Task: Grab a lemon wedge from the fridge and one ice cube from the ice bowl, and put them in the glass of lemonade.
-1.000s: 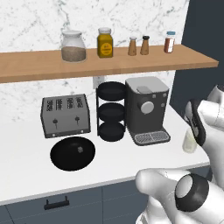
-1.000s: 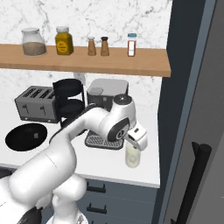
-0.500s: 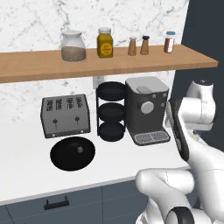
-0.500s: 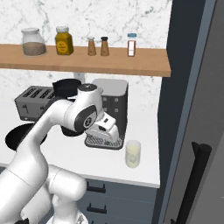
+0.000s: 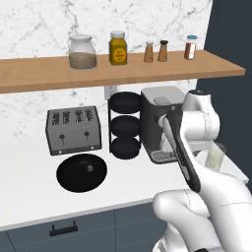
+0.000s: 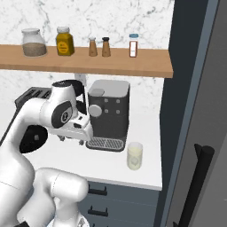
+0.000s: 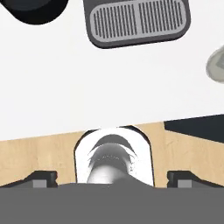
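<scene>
Hand [image 7: 111, 177] wide, empty, over counter [image 5: 29, 172]; glass [image 6: 135, 155] at its 3 o'clock. You risk the swinging arm tipping it, spilling lemonade.

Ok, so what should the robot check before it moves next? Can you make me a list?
1. Tool open: ok, its tips stand wide apart at the bottom of the hand view.
2. Tool empty: ok, nothing sits between the tips.
3. Glass upright on the counter: ok, it stands right of the coffee machine's drip tray.
4. Arm clear of the glass: ok in the right base view, where it is off to the glass's left.
5. Lemon wedge in the glass: cannot tell, too small to see.
6. Fridge door open: no, it is shut.
</scene>
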